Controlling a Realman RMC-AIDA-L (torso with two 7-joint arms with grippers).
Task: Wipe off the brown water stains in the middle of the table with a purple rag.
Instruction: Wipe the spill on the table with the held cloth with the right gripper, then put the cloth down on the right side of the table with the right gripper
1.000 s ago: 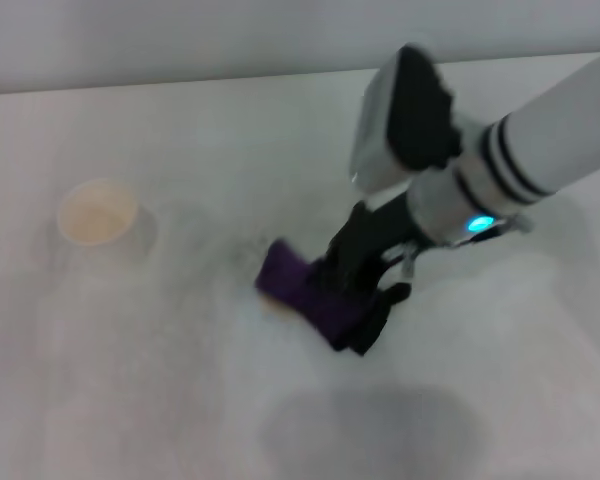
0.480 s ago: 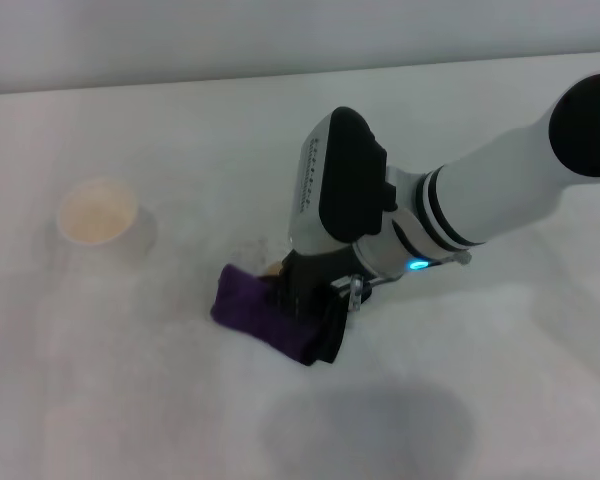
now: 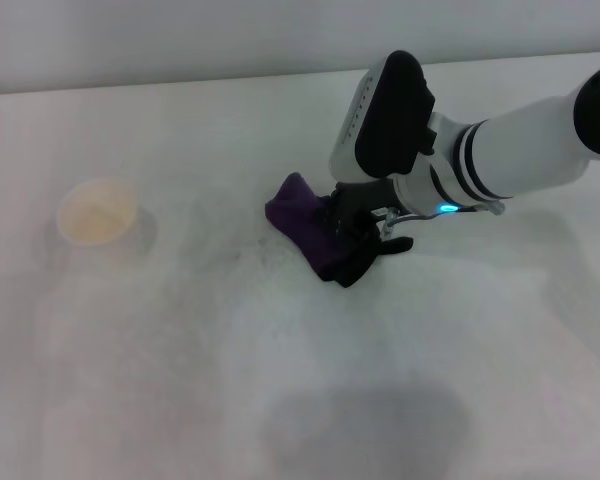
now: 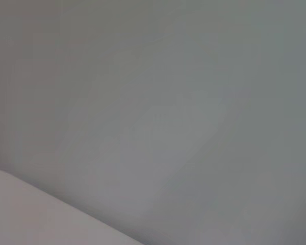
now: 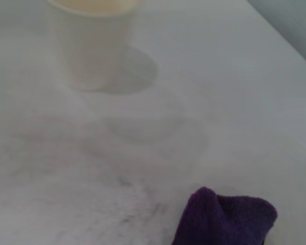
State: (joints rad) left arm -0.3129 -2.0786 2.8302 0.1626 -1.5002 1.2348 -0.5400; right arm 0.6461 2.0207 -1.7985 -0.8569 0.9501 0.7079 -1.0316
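- Jaws of the right gripper (image 3: 352, 232) are seen clamped on the purple rag (image 3: 305, 222), which is pressed down onto the worktop (image 3: 180, 380) near its middle.
- Nothing of the left gripper is shown in any view; only a plain grey surface and a pale corner are given by the left wrist view, so the state of its jaws cannot be told.
- At the left of the head view, a white paper cup (image 3: 98, 213) with a tan inside is seen standing upright on the worktop, well apart from the rag.
- Between the cup and the rag, only faint grey smudges (image 3: 242, 255) are seen on the white surface; the brown water stains cannot be made out there, and whether any part lies hidden under the cloth cannot be told.
- The rag is seen as a dark purple lump with its black edging bunched at the side nearer the robot, just under the gripper.
- To the right of the rag, the white right arm (image 3: 520, 150) with black bands and a small blue light is seen reaching in from the right edge, its black-and-white wrist block above the cloth.
- In the right wrist view, the purple cloth (image 5: 222, 219) is shown close by, with the cup (image 5: 92, 41) standing farther off on the smudged worktop (image 5: 234, 102).
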